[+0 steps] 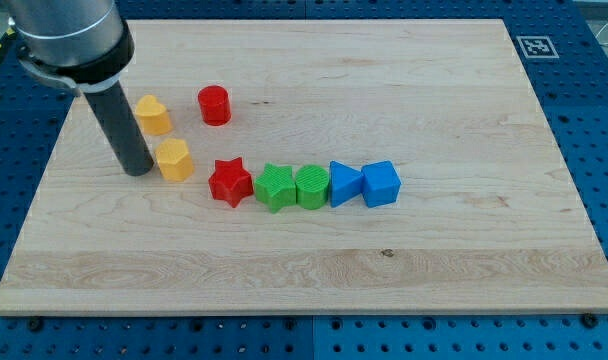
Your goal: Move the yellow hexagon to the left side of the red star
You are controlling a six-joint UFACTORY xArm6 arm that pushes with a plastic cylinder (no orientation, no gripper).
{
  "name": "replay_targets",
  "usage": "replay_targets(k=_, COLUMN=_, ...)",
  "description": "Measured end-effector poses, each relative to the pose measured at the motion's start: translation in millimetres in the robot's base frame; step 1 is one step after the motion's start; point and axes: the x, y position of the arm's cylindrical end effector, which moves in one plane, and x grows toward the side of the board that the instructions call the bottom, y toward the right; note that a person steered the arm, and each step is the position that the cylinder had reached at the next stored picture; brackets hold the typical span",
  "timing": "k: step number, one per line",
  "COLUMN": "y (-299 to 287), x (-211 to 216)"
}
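Note:
The yellow hexagon [174,159] sits on the wooden board, left of and slightly above the red star [229,182], with a small gap between them. My tip [137,170] rests on the board just left of the yellow hexagon, close to or touching its left side. The dark rod rises from there to the view's top left and hides part of the board behind it.
A second yellow block [153,115] lies above the hexagon. A red cylinder [214,105] stands to its right. Right of the red star runs a row: green star [275,187], green block [311,186], blue triangle [344,183], blue cube [380,184]. The board's left edge [44,180] is near.

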Motion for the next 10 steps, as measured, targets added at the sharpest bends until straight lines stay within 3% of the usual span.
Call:
replay_targets(k=4, y=-11.4, x=-21.2)
replay_targets(k=7, y=0.2, x=10.6)
replay_targets(k=10, y=4.8, x=-39.9)
